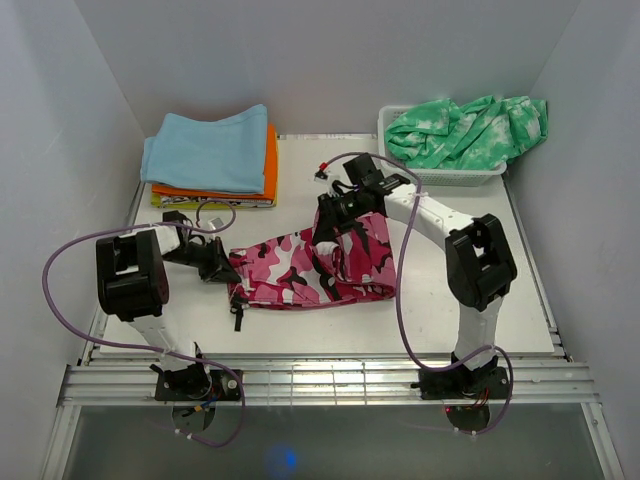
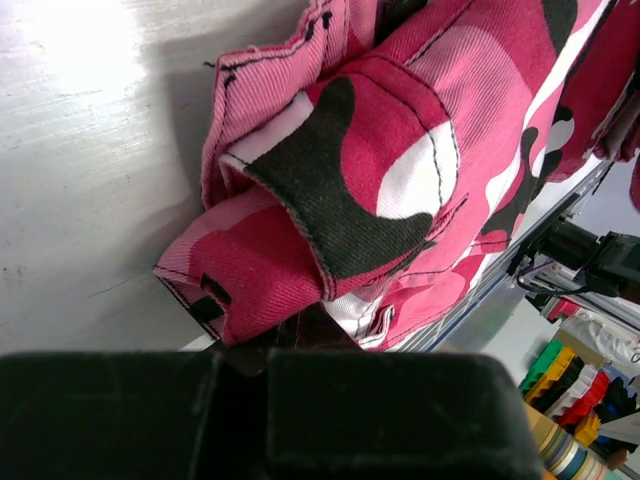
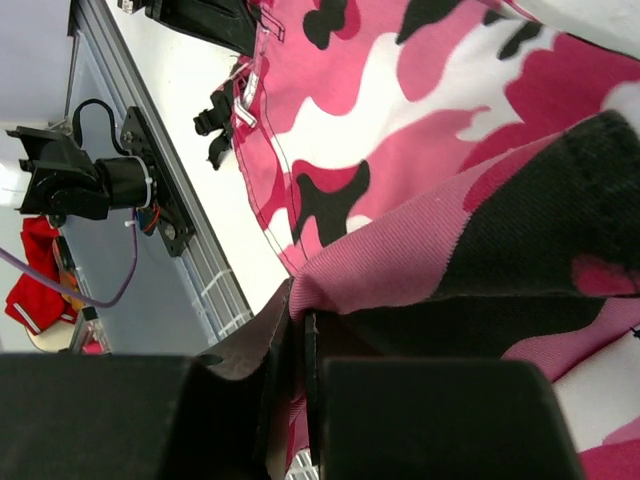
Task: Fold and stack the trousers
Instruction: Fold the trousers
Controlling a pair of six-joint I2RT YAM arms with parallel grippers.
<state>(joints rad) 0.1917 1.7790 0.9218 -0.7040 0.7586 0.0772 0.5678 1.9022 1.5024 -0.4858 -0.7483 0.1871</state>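
The trousers (image 1: 320, 265) lie in a loose, half-folded heap in the middle of the bench (image 1: 520, 310), a little below centre in the overhead view. They are pink camouflage with hot pink, pale pink, white and black blotches. Their long side runs left to right, and a black strap (image 1: 238, 318) trails off the lower left corner onto the bare surface. Up close, a cargo pocket flap (image 2: 380, 190) with a big black blotch and dark stitching sits on top of the bunched cloth.

The left fingers (image 1: 222, 270) are at the left end of the heap. From the wrist camera the left fingers (image 2: 265, 358) look pressed together, with a dark fold of the trousers caught at their tips. The right fingers (image 1: 325, 225) come down on the upper edge of the heap, just right of centre. In their own view the right fingers (image 3: 297, 325) are almost closed, pinching a pink fold of the fabric between them.

Further out, at the upper left of the bench, there is a stack of folded clothes: a light blue piece (image 1: 210, 148) on top, orange (image 1: 268, 165) under it and yellow (image 1: 200, 201) at the bottom. At the upper right, a white basket (image 1: 440, 177) holds a crumpled green-and-white tie-dye garment (image 1: 465, 130). It stands well apart from the trousers.
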